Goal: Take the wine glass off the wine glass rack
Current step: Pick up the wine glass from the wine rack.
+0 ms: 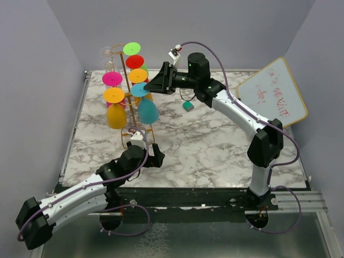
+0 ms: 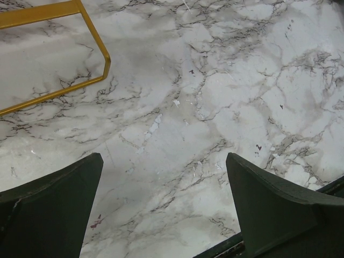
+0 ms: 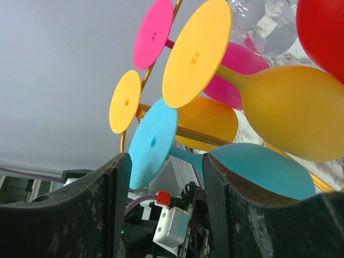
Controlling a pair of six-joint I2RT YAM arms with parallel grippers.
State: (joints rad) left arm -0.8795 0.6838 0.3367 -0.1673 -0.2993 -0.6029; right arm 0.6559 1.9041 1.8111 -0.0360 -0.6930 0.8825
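We judge this to be the approach step: nothing is gripped yet, and every glass hangs upside down on the tall gold wire wine glass rack [image 1: 123,72], which stands at the far left of the white marble counter [image 1: 215,145].

The right end effector [image 1: 146,84] is raised to the rack's upper arms from the right. In its wrist view, the right end effector [image 3: 164,166] has its fingers spread, and the round foot and thin stem of the teal plastic wine glass [image 3: 258,166] show in the gap between them. We cannot tell whether the fingers have reached the stem or are short of it. In the top view, that teal wine glass [image 1: 148,110] hangs on the rack's right side, bowl down. An orange plastic glass [image 3: 290,118] hangs just above it, close enough to be bumped.

The left end effector [image 1: 157,153] sits low over the counter, near the rack's foot. Its wrist view shows its fingers parted over bare marble, with the rack's open wire base [image 2: 37,15] off to one side and not between them.

The next move, as we read it, is for the right arm to advance until the stem lies squarely between its fingers, close on it, and slide the foot outward along the hook. The left arm may need to pin the wire base so the light rack does not tip.
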